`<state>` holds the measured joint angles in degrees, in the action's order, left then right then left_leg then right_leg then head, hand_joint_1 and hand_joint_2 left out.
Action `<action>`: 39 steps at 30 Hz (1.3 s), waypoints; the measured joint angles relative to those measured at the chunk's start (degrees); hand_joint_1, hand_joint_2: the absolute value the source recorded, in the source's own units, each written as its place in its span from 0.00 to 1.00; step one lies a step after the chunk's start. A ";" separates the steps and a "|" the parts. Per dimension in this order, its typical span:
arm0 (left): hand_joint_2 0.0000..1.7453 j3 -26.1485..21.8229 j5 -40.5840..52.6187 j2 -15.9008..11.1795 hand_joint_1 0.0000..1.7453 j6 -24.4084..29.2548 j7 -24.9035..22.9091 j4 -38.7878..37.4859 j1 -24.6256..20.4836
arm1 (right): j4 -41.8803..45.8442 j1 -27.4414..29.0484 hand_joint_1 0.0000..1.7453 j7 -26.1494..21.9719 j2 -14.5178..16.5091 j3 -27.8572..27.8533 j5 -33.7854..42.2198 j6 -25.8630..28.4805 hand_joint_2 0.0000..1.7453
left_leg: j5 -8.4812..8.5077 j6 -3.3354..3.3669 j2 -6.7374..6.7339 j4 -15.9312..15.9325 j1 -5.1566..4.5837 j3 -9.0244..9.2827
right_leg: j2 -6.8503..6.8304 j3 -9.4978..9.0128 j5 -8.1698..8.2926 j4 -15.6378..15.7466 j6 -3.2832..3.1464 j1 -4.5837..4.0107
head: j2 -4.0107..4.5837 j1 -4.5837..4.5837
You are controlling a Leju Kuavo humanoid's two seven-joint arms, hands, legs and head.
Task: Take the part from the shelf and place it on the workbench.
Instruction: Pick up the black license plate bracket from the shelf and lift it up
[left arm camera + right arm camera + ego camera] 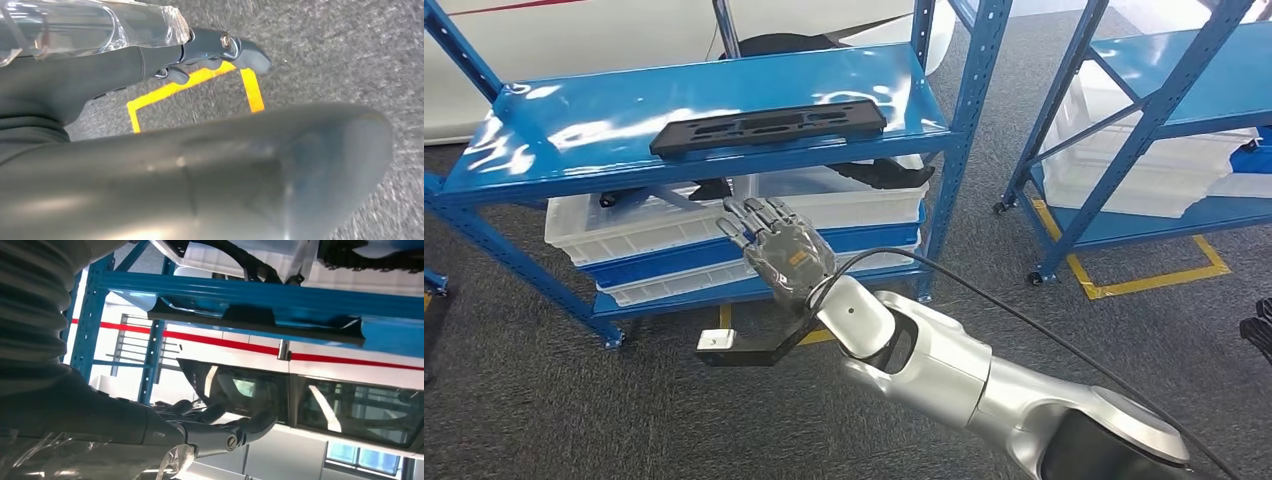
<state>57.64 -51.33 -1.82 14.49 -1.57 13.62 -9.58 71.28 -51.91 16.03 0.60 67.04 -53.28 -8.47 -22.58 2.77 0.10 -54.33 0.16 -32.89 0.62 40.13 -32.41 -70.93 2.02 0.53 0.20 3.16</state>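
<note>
On blue shelf [544, 140]: black part [767, 127] flat, long axis along front edge; right hand [786, 255] below, fingers spread, empty.

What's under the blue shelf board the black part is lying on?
Under the shelf board holding the black part sit stacked white bins with a dark piece on them. The board hides most of what the bins hold. The right hand hangs in front, empty.

Bright, even overhead light. Strong white glare patches on the blue shelf [574, 135] top. Head view sharp, soft shadows under shelf. Left wrist view: close foreground blurred, carpet [330, 55] grainy w/ motion smear. Right wrist view backlit, hazy.
</note>
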 joint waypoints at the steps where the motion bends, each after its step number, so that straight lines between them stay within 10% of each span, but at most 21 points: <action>1: 0.00 0.00 0.00 0.06 0.00 0.00 0.00 0.00 0.02 | -0.27 0.05 0.00 -0.10 0.21 0.23 0.03 0.04 1.00 | -0.11 0.01 0.04 -0.01 0.02 0.12 | -0.01 1.42 -0.24 -2.19 0.07 0.05 | 0.00 -0.01; 3: 0.00 0.00 0.01 0.19 0.00 -0.01 0.00 0.00 0.12 | -0.67 0.05 0.00 -0.21 0.63 0.64 0.07 0.09 1.00 | -0.43 -0.20 0.12 -0.10 0.14 0.44 | -0.09 1.17 2.38 -0.09 0.18 0.15 | 0.00 -0.01; 6: 0.00 0.00 0.00 0.26 0.00 0.02 0.02 -0.01 0.07 | -1.05 -0.15 0.00 -0.45 1.43 0.99 0.11 0.19 1.00 | -1.37 -1.11 0.18 -0.62 0.02 0.89 | -0.40 -3.86 7.65 11.05 0.17 0.30 | 0.00 -0.01; 12: 0.00 0.00 -0.02 0.30 0.00 0.09 0.16 -0.02 -0.04 | -1.60 -0.49 0.00 -0.87 2.51 1.38 0.36 0.33 1.00 | -3.53 -2.22 0.15 -3.53 0.20 -0.29 | -0.22 -5.10 7.84 13.53 -1.69 0.26 | 0.00 0.12; 15: 0.00 0.00 -0.02 0.34 0.00 0.09 0.22 -0.01 -0.06 | -1.70 -0.66 0.00 -0.97 2.97 1.48 0.38 0.34 1.00 | -8.14 -2.83 0.13 -15.01 0.31 -6.19 | -0.20 -5.33 7.52 13.54 -2.23 0.15 | 0.00 0.21; 17: 0.00 0.00 -0.02 0.36 0.00 0.09 0.21 -0.01 0.11 | -1.80 -0.62 0.00 -1.03 3.04 1.66 0.39 0.34 1.00 | -8.32 -2.76 0.13 -18.88 0.30 -8.94 | -0.09 -5.59 7.23 13.54 -2.40 -0.01 | 0.00 0.24; 22: 0.00 0.01 0.01 0.37 0.00 0.09 0.22 -0.02 0.06 | -1.96 -0.97 0.00 -1.08 3.41 1.80 0.39 0.39 1.00 | 0.29 -1.19 -0.01 -2.38 -0.36 -2.20 | 0.37 -6.74 6.26 13.61 -2.27 -0.38 | 0.00 0.26; 28: 0.00 0.02 0.03 0.56 0.00 0.09 0.22 -0.02 -0.09 | -2.47 -1.24 0.00 -1.14 3.74 2.21 0.46 0.62 1.00 | 0.11 -0.94 -0.29 -0.18 -0.41 -0.60 | 0.41 -6.41 4.97 12.22 -1.20 -0.31 | -0.01 0.21; 33: 0.00 0.01 0.05 0.61 0.00 0.15 0.21 -0.02 -0.06 | -3.17 -1.11 0.00 -1.26 3.76 2.33 0.53 0.78 1.00 | -0.97 -0.26 -0.18 0.12 0.23 1.19 | 0.18 2.43 -0.01 -3.34 -0.12 0.16 | 0.00 0.12; 37: 0.00 0.02 0.28 0.63 0.00 0.15 0.20 -0.04 0.02 | -3.63 -1.07 0.00 -1.30 3.77 2.41 0.52 0.85 1.00 | -3.04 -1.87 0.13 -0.64 1.04 2.82 | -0.42 -1.05 7.91 7.64 1.20 1.19 | 0.00 0.08; 39: 0.00 0.01 0.43 0.53 0.00 0.15 0.18 -0.07 -0.07 | -3.71 -1.05 0.00 -1.31 3.84 2.42 0.56 0.92 1.00 | -4.09 -2.67 0.19 -1.18 1.00 3.02 | -0.35 -2.68 9.11 11.55 0.97 1.37 | 0.00 0.06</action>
<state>57.64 -50.90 -1.30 14.64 -1.39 13.55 -9.65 67.57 -52.96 14.73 4.43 69.46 -52.72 -7.55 -26.67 0.10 0.29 -55.51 1.17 -29.87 0.27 37.45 -23.30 -59.38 2.99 1.90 0.20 3.22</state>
